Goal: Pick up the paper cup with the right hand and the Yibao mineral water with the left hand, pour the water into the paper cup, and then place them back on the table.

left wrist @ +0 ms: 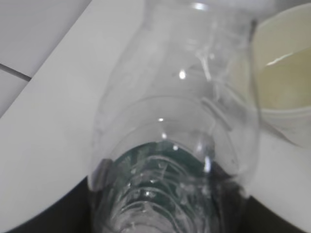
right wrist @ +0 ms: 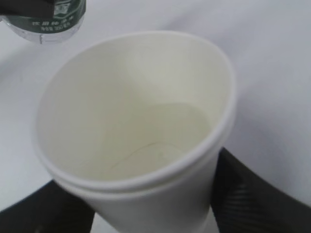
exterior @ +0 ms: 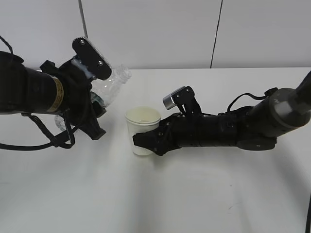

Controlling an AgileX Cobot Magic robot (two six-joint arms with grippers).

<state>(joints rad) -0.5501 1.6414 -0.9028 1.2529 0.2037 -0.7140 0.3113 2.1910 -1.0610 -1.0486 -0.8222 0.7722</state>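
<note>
Two arms in my feed, both loaded.
Left hand (exterior: 92, 104): fingers pinching the Yibao mineral water (exterior: 111, 85) around its green label band; held up off the bench, well left of centre.
Bottle attitude: tilted, open neck pointing up and to the right, toward the far wall; neck sits left of and above the cup rim, not over it.
Bottle contents: upper body looks clear and empty in my left wrist view (left wrist: 180, 107); I can't tell how much liquid sits lower down.
Right hand (exterior: 146, 141): arm lies low along the bench from the right, fingers pinching the paper cup (exterior: 142, 131) on both sides of its wall.
Cup position: upright, centre of the bench (exterior: 155, 204), base down at bench level; I can't tell if it touches.
Cup contents: the water (right wrist: 160, 141) forms a pale pool well above the bottom, seen from the right wrist camera.
Gap: bottle and cup are near each other, not touching.
</note>
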